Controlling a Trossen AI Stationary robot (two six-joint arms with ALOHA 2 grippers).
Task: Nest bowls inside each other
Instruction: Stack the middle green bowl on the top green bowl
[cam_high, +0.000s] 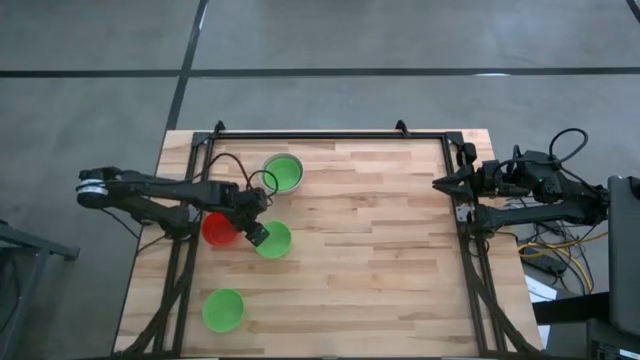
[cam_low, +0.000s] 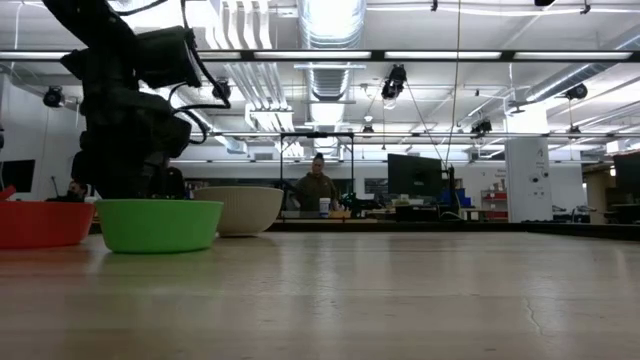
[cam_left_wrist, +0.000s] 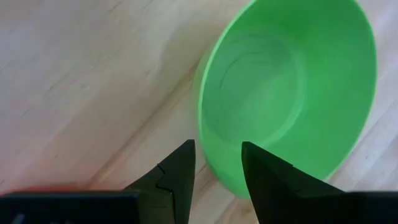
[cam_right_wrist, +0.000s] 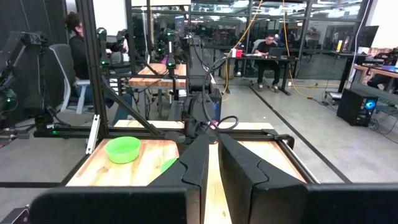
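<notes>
A: Left claw (cam_high: 258, 235) hangs over the near rim of the middle green bowl (cam_high: 274, 239), its two fingers (cam_left_wrist: 177, 177) spread a little, one either side of the rim and pinching nothing that I can see.

B: And the red bowl (cam_high: 219, 228)?

A: Just beside that middle green bowl, on the side toward the left arm's base, partly under the arm. From table height they look nearly touching; I cannot tell whether they do.

B: Where are the other bowls?

A: A green bowl (cam_high: 284, 172) sits inside the pale white-grey bowl (cam_high: 267, 163), past the middle green bowl toward the far edge of the wooden surface (cam_high: 370, 240). Another green bowl (cam_high: 223, 309) stands alone, well apart from the middle one, toward the near edge.

B: The right claw (cam_high: 437, 184)?

A: Well apart from the middle green bowl, at the right edge of the surface, over the frame rail. Its fingers show a narrow gap between them and hold nothing.
</notes>
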